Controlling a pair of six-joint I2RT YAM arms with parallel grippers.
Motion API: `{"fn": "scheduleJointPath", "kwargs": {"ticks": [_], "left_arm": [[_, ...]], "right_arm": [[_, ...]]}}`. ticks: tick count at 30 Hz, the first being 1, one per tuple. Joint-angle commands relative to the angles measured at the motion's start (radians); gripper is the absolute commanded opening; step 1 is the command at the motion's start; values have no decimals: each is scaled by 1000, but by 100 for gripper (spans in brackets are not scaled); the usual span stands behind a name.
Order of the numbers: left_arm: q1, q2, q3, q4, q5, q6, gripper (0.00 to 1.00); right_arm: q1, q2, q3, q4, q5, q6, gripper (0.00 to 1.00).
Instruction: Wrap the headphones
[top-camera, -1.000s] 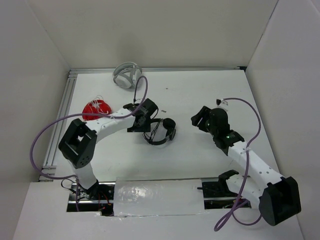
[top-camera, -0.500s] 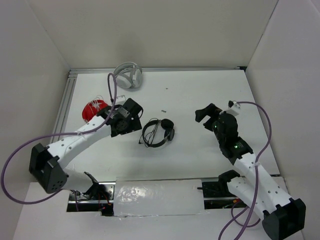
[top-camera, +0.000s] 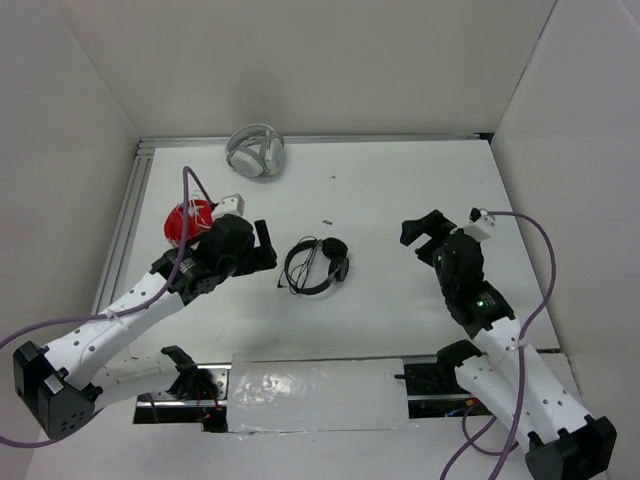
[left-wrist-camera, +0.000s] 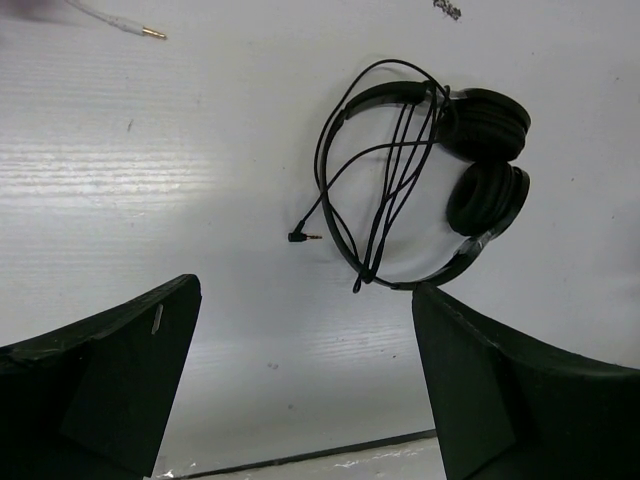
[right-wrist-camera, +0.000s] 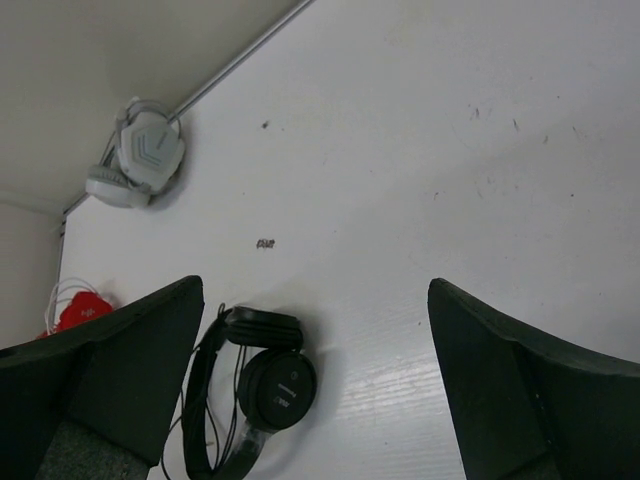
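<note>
The black headphones (top-camera: 318, 265) lie flat on the white table, earcups folded together at their right end, the thin cord looped across the headband. They also show in the left wrist view (left-wrist-camera: 487, 197) and the right wrist view (right-wrist-camera: 277, 390). The cord's plug (left-wrist-camera: 300, 237) lies free beside the headband. My left gripper (top-camera: 268, 246) is open and empty just left of the headphones, apart from them; its jaws stand wide in the left wrist view (left-wrist-camera: 305, 290). My right gripper (top-camera: 426, 224) is open and empty to the right of them, jaws wide in the right wrist view (right-wrist-camera: 315, 288).
White/grey over-ear headphones (top-camera: 256, 150) lie at the back wall. A red object with white cord (top-camera: 188, 218) lies behind my left gripper. A small dark scrap (top-camera: 327, 221) lies behind the black headphones. A metal rail (top-camera: 125, 240) runs along the left edge.
My left gripper has drawn back to the left, away from the headphones, which stay on the table. My right gripper has moved back to the right.
</note>
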Motion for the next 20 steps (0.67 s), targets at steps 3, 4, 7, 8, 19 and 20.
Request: {"fn": "scheduleJointPath", "kwargs": {"ticks": [3,4,7,8,19,20], "left_arm": [[30,2,-36,148,69,67,99],[36,-8,-49,157,81,81,99],[88,-58,-96,230,167,127,99],[116,-78,-116,252,184,135,99],[295,-218,-234,311,342,165,99],[315,-222,-237,317,357,168,99]], "right_arm": [[14,-83,6,34,-46,-91,100],[17,-91,6,29,-48,-82,100],[18,-120,0,17,-36,-90,100],[18,-132,-2,16,-37,-101,100],[21,-154,-6,-24,55,-79,100],[21,-151,-3,-24,49,-88,100]]}}
